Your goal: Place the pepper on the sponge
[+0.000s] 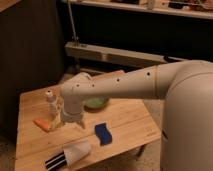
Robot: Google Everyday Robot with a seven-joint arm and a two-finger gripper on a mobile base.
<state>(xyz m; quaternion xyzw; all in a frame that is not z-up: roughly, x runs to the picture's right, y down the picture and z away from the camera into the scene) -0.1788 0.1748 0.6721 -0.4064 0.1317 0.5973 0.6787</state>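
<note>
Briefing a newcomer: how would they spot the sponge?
On the light wooden table, look right of the gripper, which hangs near the small orange pepper. The sponge is the flat dark blue wavy-edged rectangle, unlike the round green bowl behind it or the striped white cup.

white tubular arm [125,82] (small dark holes)

We see a wooden table [127,124] carrying the pepper [42,123] at nine o'clock, a pale bottle [50,100] at ten, a green bowl [96,103] at twelve, the sponge [103,133] at four and a striped cup [71,153] on its side at seven. The hand [61,120] hangs, fingers spread, just beside the pepper.
</note>
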